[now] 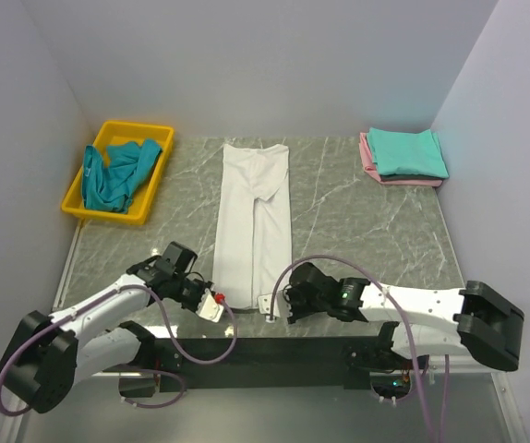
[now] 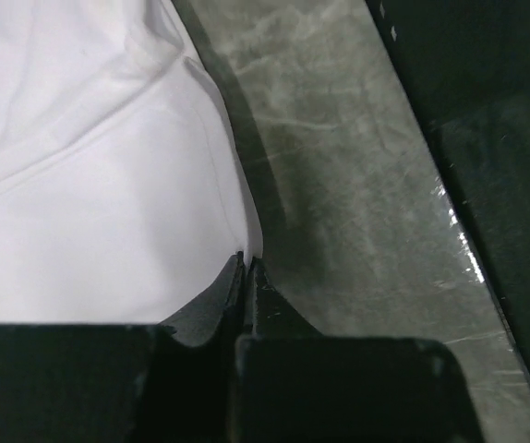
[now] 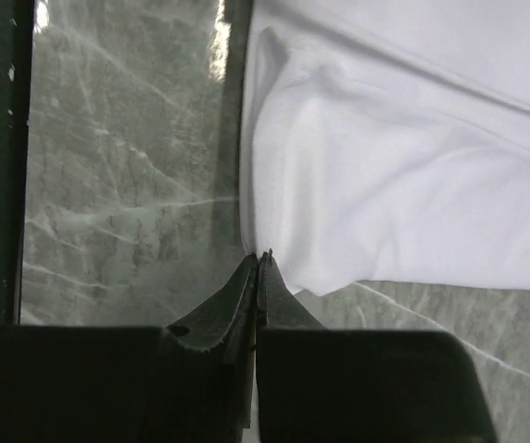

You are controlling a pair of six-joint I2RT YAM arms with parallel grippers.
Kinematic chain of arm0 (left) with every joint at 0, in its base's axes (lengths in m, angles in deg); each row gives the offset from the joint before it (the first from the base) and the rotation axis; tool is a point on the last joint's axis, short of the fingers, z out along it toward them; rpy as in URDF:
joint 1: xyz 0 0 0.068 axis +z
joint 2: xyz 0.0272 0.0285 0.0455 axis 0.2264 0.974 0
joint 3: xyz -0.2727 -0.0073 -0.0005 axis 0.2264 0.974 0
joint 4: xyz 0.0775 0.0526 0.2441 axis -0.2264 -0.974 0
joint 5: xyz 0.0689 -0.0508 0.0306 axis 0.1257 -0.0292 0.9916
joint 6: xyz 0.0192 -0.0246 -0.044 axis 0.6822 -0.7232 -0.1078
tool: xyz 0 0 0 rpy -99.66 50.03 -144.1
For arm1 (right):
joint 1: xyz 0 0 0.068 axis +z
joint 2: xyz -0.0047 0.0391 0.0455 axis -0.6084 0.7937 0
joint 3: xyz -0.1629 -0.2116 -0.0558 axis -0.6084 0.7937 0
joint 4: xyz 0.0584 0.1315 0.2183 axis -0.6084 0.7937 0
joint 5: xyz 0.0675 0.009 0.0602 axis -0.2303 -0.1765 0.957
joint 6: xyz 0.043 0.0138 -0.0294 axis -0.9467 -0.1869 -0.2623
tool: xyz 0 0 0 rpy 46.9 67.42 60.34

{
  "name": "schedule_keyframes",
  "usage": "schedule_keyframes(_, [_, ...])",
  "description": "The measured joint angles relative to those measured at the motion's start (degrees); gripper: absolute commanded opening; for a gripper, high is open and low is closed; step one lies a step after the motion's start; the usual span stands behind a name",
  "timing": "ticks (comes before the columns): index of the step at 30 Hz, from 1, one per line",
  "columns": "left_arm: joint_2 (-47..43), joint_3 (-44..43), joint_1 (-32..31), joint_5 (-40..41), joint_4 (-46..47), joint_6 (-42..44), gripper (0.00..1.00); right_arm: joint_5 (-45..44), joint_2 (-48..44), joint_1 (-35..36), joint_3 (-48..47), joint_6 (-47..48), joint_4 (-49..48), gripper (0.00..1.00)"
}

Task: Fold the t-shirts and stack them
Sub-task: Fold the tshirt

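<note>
Nearest, the left claw (image 1: 212, 304) and right claw (image 1: 268, 305) are both closed tight, each pinching a near corner of the white trousers (image 1: 254, 208). Laid out in a strip, they run lengthwise straight ahead from the claws on the desk (image 1: 339, 217), both arms equally near. Wrist views show cloth meeting the tips; only the overhead view shows the folded teal-and-pink stack (image 1: 405, 155) far ahead, right of the right claw.

Grey-green marbled table (image 1: 348, 221), evenly lit, no hard shadows. Plain pale walls (image 1: 274, 65) close it in behind, left and right. Black strip (image 1: 274, 349) runs along the table's near edge.
</note>
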Motion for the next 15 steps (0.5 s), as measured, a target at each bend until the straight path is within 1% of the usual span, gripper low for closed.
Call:
schedule_keyframes(4, [-2.75,-2.73,-0.46,-1.11,-2.93,-4.15,0.01,0.02,-4.31,0.04,-1.62,-1.92,2.45,0.00])
schedule_keyframes(8, [-3.39,-5.62,-0.15,-1.51,-3.52,-8.13,0.01,-0.09,-5.75,-0.90,-2.60,-2.21,2.91,0.00])
schedule_keyframes(12, [-1.90,-8.74,2.93,-2.05,-3.19,-10.21,0.01,-0.31,-5.51,-5.16,-3.28,-0.74,3.06,0.00])
schedule_keyframes(15, [2.34,-12.20,6.34,-2.82,-2.27,-10.75,0.01,-0.26,-4.02,-9.42,-5.73,1.38,2.58,0.00])
